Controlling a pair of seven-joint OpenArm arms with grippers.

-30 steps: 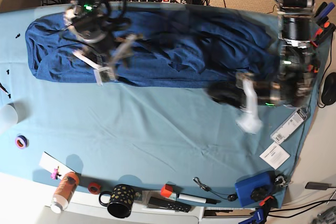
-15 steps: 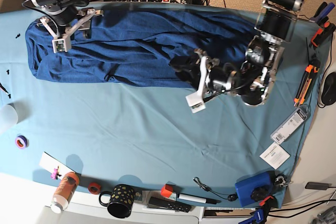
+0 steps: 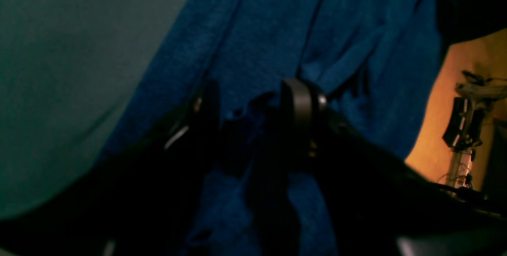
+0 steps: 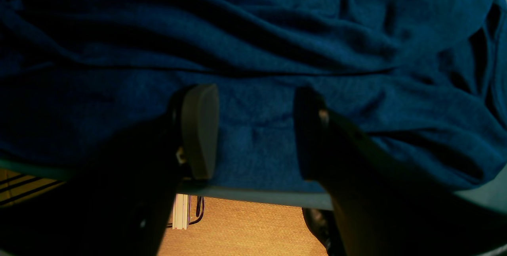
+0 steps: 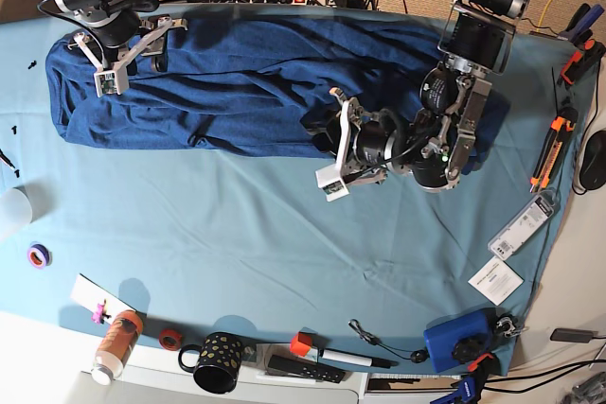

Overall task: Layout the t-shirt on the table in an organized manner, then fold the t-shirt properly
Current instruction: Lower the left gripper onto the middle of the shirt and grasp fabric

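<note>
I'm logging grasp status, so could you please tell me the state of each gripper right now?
Left gripper: jaws apart around a fold of the t-shirt; grip cannot be told.
Right gripper: open, holding nothing, over the t-shirt.

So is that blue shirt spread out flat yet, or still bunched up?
Still bunched: the t-shirt lies as a long, wrinkled band along the table's far edge, with deep folds and no sleeves laid out.

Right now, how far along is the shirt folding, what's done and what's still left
Done: the t-shirt lies stretched in a long band along the far side of the table, though still wrinkled. In hand: the left gripper is at the band's near edge with cloth bunched between its jaws, while the right gripper hovers open over the far corner. Left: smoothing it flat and every fold.
</note>
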